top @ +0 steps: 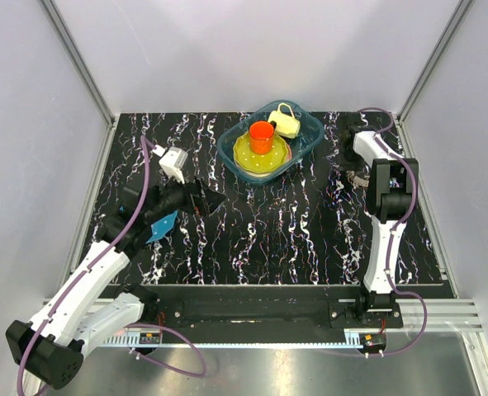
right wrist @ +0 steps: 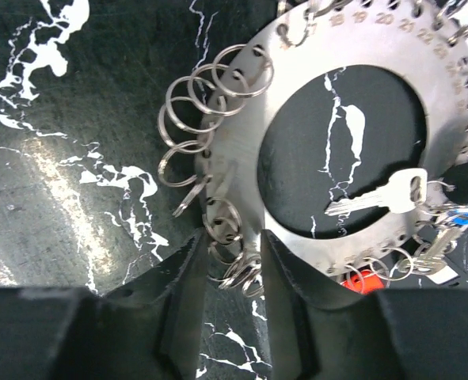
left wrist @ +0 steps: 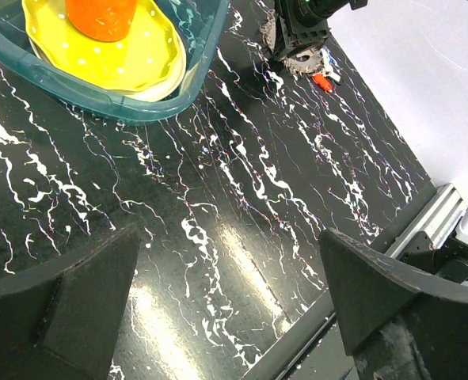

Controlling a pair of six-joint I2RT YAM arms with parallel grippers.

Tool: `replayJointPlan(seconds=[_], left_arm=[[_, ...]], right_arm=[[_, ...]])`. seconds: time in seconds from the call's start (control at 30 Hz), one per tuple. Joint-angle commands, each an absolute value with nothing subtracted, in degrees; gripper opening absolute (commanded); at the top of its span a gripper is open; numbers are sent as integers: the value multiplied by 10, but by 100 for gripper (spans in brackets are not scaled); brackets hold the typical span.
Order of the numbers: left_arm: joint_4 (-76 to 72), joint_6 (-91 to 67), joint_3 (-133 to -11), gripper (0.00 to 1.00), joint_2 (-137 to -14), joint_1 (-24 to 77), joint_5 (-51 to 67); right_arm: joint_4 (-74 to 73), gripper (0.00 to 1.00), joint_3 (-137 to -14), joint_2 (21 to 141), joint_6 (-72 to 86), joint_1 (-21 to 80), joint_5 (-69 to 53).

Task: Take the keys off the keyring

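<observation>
The keyring (right wrist: 237,170) is a flat metal ring plate with numbered holes, fringed with small split rings, lying on the black marbled table. A silver key (right wrist: 376,198) lies across its hole, and red (right wrist: 360,281) and blue (right wrist: 463,212) key heads hang at its lower right edge. My right gripper (right wrist: 232,269) is closed around the plate's near rim, with several split rings between the fingers. From above, the keyring (top: 361,176) sits under the right gripper (top: 355,167) at the right of the table. It also shows far off in the left wrist view (left wrist: 301,59). My left gripper (top: 206,200) is open and empty above the table's left middle (left wrist: 227,245).
A teal bin (top: 310,136) at the back centre holds a yellow plate (top: 248,157), an orange cup (top: 261,134) and a pale yellow cup (top: 285,122). A blue flat piece (top: 163,225) lies under the left arm. White walls enclose the table.
</observation>
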State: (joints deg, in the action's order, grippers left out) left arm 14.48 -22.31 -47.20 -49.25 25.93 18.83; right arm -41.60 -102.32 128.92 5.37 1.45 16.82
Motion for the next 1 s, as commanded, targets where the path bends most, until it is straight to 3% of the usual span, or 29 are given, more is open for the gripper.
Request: replayJointPlan(seconds=[0.0, 0.23, 0.63, 0.97], left_arm=[[127, -217, -485, 99, -492, 262, 180], [126, -217, -484, 99, -491, 261, 180], [122, -221, -480, 99, -481, 261, 181], [138, -214, -479, 99, -463, 261, 133]], right_arm=[[-413, 35, -1034, 1291, 31, 12, 148], [-407, 21, -1018, 1269, 36, 12, 142], [-399, 12, -931, 1187, 70, 13, 72], [-302, 8, -718, 1034, 145, 54, -80]])
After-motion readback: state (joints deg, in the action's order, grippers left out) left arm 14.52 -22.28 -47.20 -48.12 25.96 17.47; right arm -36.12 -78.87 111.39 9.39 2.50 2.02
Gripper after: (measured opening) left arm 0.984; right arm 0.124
